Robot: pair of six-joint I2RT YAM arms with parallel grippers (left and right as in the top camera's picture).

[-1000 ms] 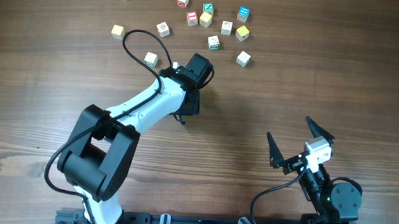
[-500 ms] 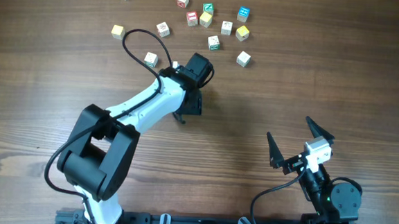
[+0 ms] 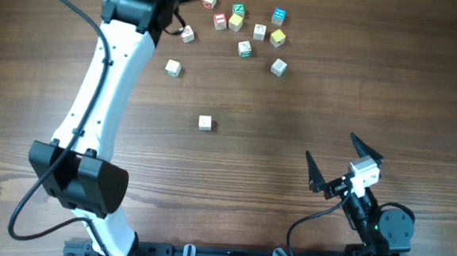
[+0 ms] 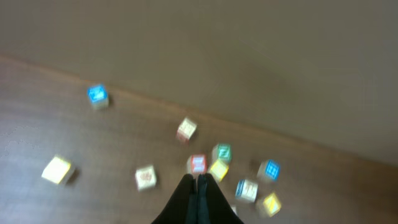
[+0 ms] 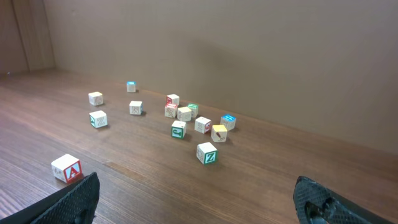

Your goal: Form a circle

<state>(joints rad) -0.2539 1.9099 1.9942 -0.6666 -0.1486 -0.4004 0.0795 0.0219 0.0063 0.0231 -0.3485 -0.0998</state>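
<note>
— Where does the circle stand?

— Nowhere yet, by my reading: no ring of cubes shows in any view. The nearest thing to a start is a lone cube (image 3: pixel 205 123) with a red letter. It sits on bare wood in the middle of the worktop (image 3: pixel 358 80), well apart from the others. That spot leaves room all round it for four neighbours, which I take to be the reason for it.

— And the others?

— They lie loose near the far edge. A red-faced cube (image 3: pixel 220 20) is just beside a yellow cube (image 3: pixel 235 22), with a green-faced cube (image 3: pixel 238 10) behind them and a blue-faced cube (image 3: pixel 278 16) further right. None is arranged.

— The arms?

— The left end effector (image 4: pixel 198 182) is out at the far side, aimed at those cubes, its fingers pressed together with nothing between them. Its view is blurred. I'd guess it is there for a red or green piece, and it would need to spread first. The right end effector (image 3: pixel 330 146) sits near its base, spread wide and empty, out of the way.

— Surface, room?

— Dark brown wood grain, flat and matte. Behind the far edge is a plain brownish wall (image 5: pixel 249 50).
</note>
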